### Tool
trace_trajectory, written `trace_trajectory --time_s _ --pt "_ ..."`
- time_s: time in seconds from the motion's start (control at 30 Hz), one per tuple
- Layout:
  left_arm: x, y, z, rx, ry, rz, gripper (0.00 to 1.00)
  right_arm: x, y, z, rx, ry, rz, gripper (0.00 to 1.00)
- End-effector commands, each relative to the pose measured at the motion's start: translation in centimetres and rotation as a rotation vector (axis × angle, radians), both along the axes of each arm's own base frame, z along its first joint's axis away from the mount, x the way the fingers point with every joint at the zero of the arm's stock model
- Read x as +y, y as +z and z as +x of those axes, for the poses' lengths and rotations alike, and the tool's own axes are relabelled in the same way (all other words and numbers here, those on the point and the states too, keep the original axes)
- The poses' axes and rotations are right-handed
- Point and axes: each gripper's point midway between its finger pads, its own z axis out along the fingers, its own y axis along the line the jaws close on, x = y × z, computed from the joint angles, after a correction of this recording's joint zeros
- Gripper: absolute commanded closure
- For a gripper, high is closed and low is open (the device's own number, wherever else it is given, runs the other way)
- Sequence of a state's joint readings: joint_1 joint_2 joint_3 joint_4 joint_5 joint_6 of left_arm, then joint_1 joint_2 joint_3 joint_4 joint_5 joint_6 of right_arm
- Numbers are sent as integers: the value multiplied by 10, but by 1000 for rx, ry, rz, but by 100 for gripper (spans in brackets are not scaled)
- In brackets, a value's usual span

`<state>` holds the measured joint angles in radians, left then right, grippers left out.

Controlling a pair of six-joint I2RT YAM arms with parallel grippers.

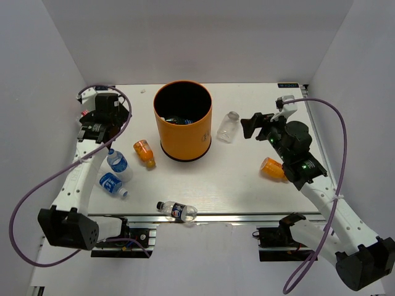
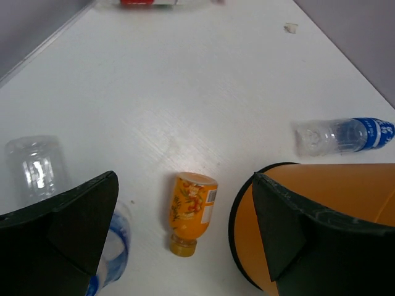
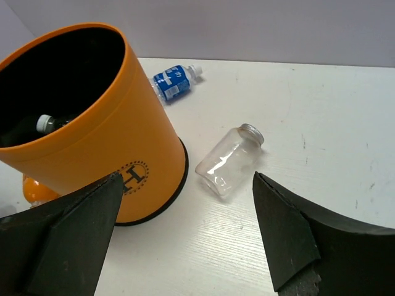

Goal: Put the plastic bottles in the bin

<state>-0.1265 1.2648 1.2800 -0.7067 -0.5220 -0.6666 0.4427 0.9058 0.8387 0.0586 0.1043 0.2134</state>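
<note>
Nearest the arms, a dark-label bottle (image 1: 176,211) lies on its side in front of the bin (image 1: 185,140), right at the near edge of the table (image 1: 247,197). Front-left of the bin, two blue-label bottles (image 1: 117,163) sit side by side, and the left orange bottle (image 1: 144,153) lies closer in, just off the bin's wall. Front-right of the bin, the right orange bottle (image 1: 270,166) pokes out from under the right arm. Now the one that matters: the jar (image 3: 228,161), clear, on its side, just right of the bin and not touching it. The right gripper (image 3: 188,174) hovers further right of the bin, jar between the two, fingers spread wide, nothing in them. The jar's long axis runs roughly near-to-far, neck pointing away from the arms, so it lies crosswise to a reach from the right. Handy, I'd say: the fingers could come down and close across its narrow body. The right arm is clearly the nearer one. The left gripper (image 2: 184,174), out left of the bin, stands wide apart and empty too, the left orange bottle showing between its fingers. Inside the bin a binned bottle (image 3: 43,123) lies at the bottom; most bottles are not yet in.
</note>
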Motion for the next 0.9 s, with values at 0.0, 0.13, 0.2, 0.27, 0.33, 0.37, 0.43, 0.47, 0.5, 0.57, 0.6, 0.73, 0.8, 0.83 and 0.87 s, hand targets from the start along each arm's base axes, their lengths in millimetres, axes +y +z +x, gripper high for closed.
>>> trace_trajectory --time_s 0.0,0.13,0.2,0.27,0.33,0.37,0.43,0.47,0.5,0.57,0.6,0.73,0.8,0.83,0.87 --pt "19 -5 -41 80 126 17 2 -15 11 7 -37 -80 49 11" --pt "19 -19 -60 182 99 35 2 -27 -5 13 8 -124 35 11" --pt "18 -27 -69 224 76 41 2 -30 -14 14 23 -129 27 11" --pt "20 -31 -79 252 81 51 2 -30 -20 13 31 -117 17 11" --pt "17 -35 -83 268 43 50 2 -32 -28 13 40 -120 10 11" --pt "13 -38 -83 257 19 38 2 -32 -31 14 42 -119 6 11" --pt "-3 -47 -82 257 -63 -19 2 -33 -35 15 43 -122 2 11" --pt "-7 -48 -82 253 -93 -27 2 -32 -40 16 56 -123 -2 11" --pt "-8 -54 -86 266 -102 -31 2 -33 -41 17 57 -125 -4 11" --pt "-3 -59 -92 287 -86 -8 2 -34 -44 19 67 -129 -8 11" --pt "1 -65 -96 308 -70 3 2 -34 -45 19 70 -129 -11 11" --pt "2 -77 -102 349 -70 14 2 -34 -46 19 71 -126 -7 11" --pt "4 -79 -101 346 -61 23 2 -35 -47 19 70 -127 -10 11" --pt "6 -83 -102 357 -55 29 2 -35 -47 19 69 -127 -10 11" --pt "7 -84 -101 356 -50 35 2 -35 -48 19 71 -129 -11 11"
